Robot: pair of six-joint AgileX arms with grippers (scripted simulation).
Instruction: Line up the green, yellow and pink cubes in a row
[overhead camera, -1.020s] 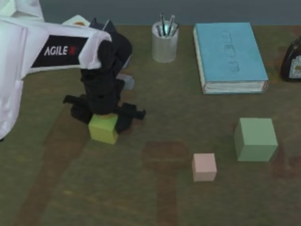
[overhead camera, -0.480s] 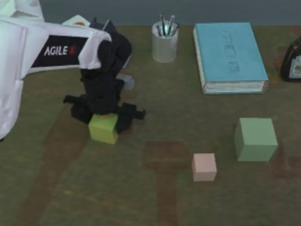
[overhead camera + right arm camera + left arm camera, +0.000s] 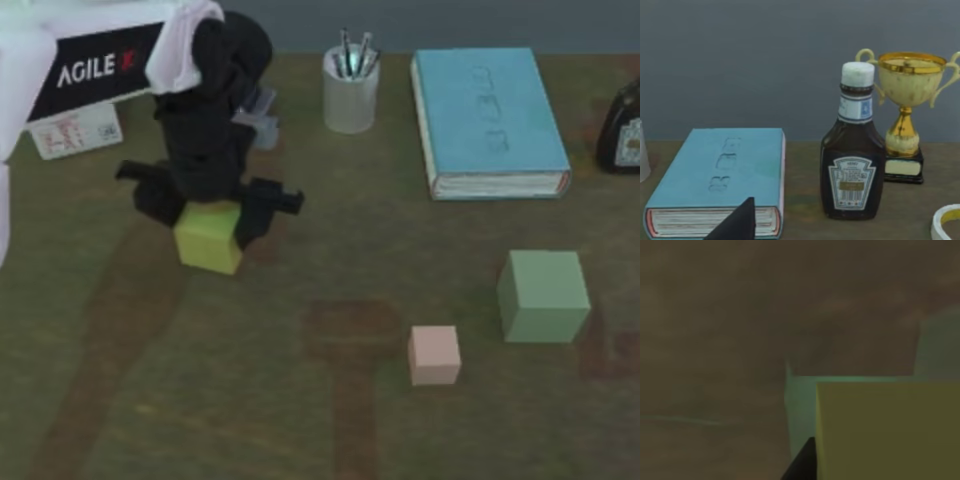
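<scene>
While my left hand (image 3: pixel 207 212) is clamped on the yellow cube (image 3: pixel 208 238), I should carry it level toward the pink cube (image 3: pixel 434 354), without tilting.

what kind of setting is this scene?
Probably a rendered desk or tabletop workspace: a pen cup and blue book sit along the back, with a sauce bottle and trophy beside them. Three toy cubes on a worn table suggest a manipulation test setup.
</scene>
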